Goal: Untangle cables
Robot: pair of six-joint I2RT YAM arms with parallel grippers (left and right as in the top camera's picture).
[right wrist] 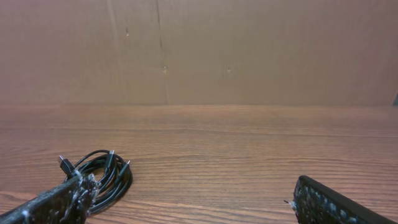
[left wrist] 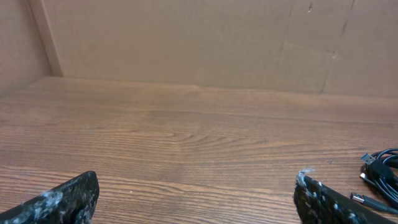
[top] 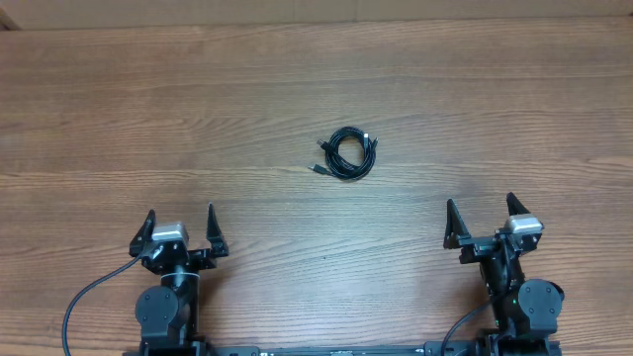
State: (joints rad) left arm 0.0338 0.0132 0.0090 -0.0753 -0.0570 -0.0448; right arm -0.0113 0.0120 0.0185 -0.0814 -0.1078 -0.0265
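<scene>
We locate the cables (top: 346, 154) as 1 small coiled bundle lying flat on the wooden table (top: 148, 89), slightly right of centre and in the upper half of the overhead frame, well apart from both arms. The left gripper (top: 180, 212) sits at the lower left of that frame and the right gripper (top: 481, 201) at the lower right. Each has its 2 fingers spread wide and grasps nothing. A black cable (top: 84, 297) loops out from the left gripper's wrist toward the lower left corner. In both wrist views a brown panelled wall (left wrist: 186, 37) stands behind the far table edge. In the left wrist view the bundle is cut off by the right edge of the frame, and only a few loops and plug ends show above the finger at the lower right (left wrist: 329, 202). In the right wrist view the bundle lies at the lower left, and the finger there (right wrist: 56, 202) covers its near side. We cannot count the strands or trace how they cross. The bottom edge of every frame cuts off the fingers or the arm bases.
</scene>
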